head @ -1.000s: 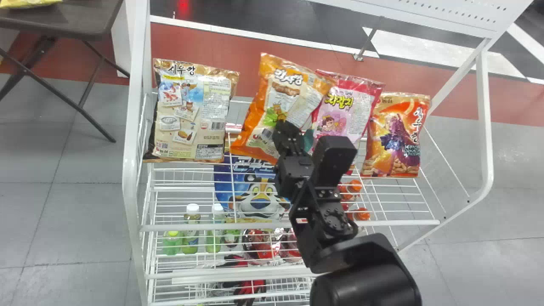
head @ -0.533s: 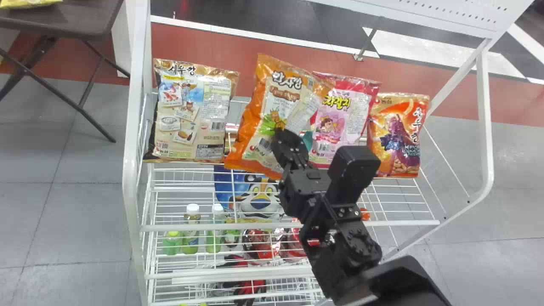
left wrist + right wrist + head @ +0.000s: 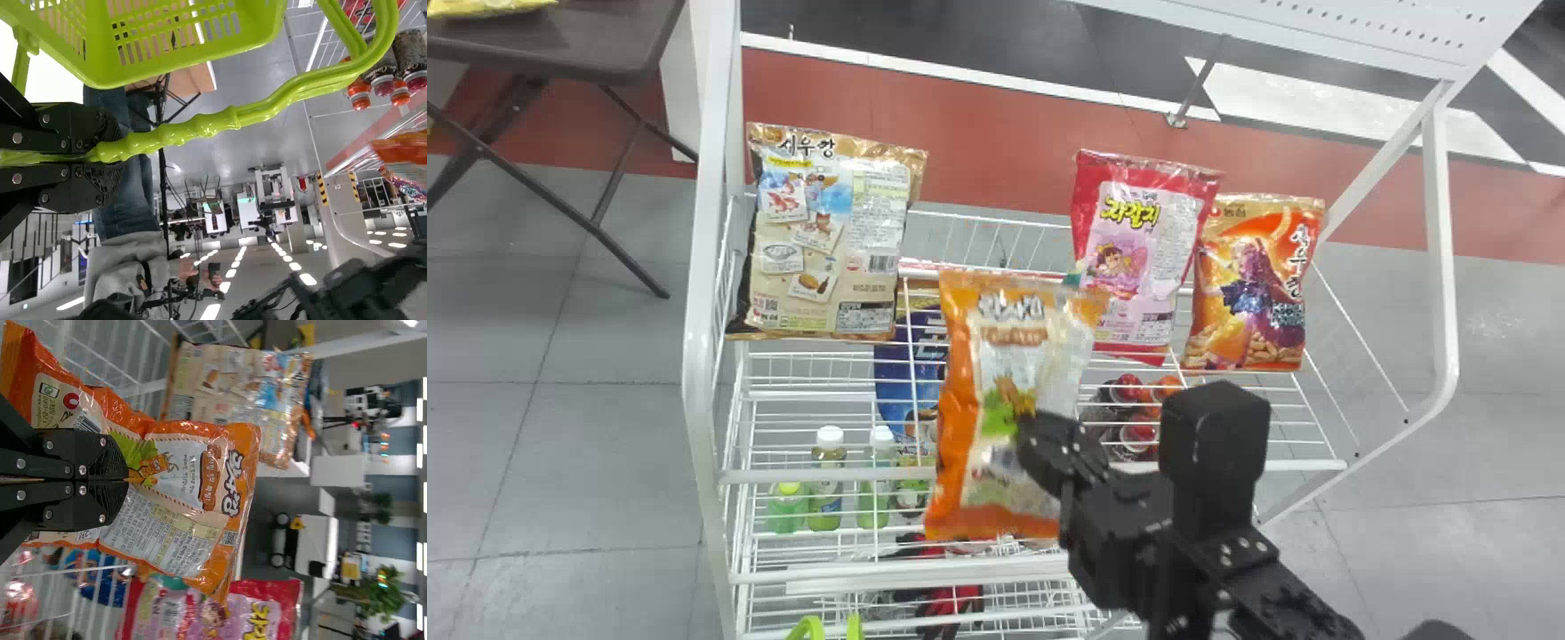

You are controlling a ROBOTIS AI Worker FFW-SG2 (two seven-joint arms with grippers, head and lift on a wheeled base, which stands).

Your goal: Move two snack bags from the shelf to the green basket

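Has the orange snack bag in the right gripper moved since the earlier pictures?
Yes. In the head view, the orange snack bag has moved down: its bottom edge, earlier above the white rack's upper front rail, is now below it.

R arm (image 3: pixel 1218 551) in from btm edge of head view, R of ctr, slanting fwd & to robot's L; R gripper (image 3: pixel 1040 436) at its end, fingers (image 3: pixel 100 503) clamped tog. L gripper (image 3: pixel 110 148) likewise clamped, per L wrist cam.

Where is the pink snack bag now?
In the head view, the pink bag stands right of centre on the wire shelf, just left of the orange-and-purple bag.
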